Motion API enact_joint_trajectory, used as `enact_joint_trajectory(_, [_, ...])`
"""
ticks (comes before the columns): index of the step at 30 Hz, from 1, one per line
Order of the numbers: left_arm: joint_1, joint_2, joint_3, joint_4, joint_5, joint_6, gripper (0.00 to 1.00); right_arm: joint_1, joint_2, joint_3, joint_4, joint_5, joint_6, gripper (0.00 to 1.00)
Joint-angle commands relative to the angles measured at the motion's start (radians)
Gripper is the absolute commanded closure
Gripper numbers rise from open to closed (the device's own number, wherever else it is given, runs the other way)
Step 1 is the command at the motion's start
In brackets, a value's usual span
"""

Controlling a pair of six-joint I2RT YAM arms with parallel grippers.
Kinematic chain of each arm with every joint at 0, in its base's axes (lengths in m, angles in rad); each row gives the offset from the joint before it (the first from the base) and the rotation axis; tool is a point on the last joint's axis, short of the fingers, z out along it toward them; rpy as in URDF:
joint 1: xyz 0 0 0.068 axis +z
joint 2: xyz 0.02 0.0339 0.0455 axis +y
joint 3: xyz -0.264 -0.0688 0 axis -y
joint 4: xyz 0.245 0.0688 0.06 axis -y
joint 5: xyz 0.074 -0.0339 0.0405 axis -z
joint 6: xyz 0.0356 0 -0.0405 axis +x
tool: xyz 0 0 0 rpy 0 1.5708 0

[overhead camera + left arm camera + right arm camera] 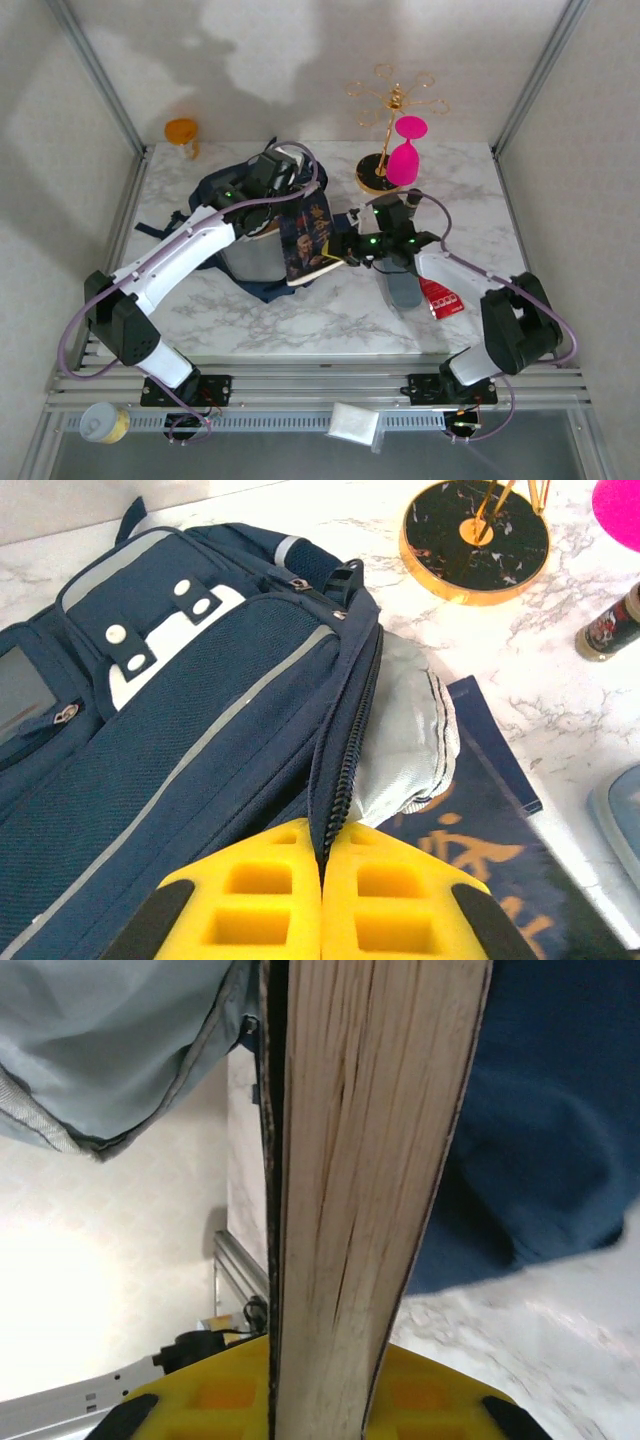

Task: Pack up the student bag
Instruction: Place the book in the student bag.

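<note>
pinching the zip edge (pixel 335 770) of the student bag (pixel 180 770), the left jaws are pressed together on the fabric at its mouth, where the pale grey lining (pixel 400 730) shows. the bag lies on the marble worktop (pixel 330 320), left of centre, its opening turned towards the book (pixel 350 1210). the right jaws clamp that book across its covers, just beside the mouth. i judge the bag soft and floppy: it would sag shut unless its rim is held, so the firmer zip seam is the place to grip, not a slack panel. counted: one bag, one book, one pink glass (pixel 405 155), one gold stand (pixel 440 530), one grey case (pixel 405 288), one red packet (pixel 440 298).
</note>
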Motion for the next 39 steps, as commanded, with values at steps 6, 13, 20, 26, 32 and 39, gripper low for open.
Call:
enact_joint_trajectory(6, [-0.010,-0.095,0.105,0.068,-0.077,-0.116,1.00,0.075,0.325,0.258,0.328,0.002,0.103,1.00])
enact_joint_trajectory(13, [-0.012,-0.083,0.108,0.064,-0.105,-0.165,1.00,0.064,0.550,0.481,0.264,0.094,0.084,0.76])
enact_joint_trajectory(20, [-0.011,-0.083,0.090,0.072,-0.124,-0.170,1.00,0.073,0.470,0.400,0.100,0.186,0.004,0.42])
enact_joint_trajectory(26, [-0.011,-0.061,0.090,0.086,-0.100,-0.172,1.00,0.110,0.342,0.289,-0.079,0.356,-0.071,0.38])
enact_joint_trajectory(32, [-0.011,-0.051,0.081,0.090,-0.092,-0.160,1.00,0.194,0.352,0.264,-0.052,0.329,-0.046,0.50])
enact_joint_trajectory(39, [-0.010,-0.065,0.033,0.078,-0.124,-0.171,1.00,0.201,0.489,0.447,-0.008,0.408,-0.065,0.78])
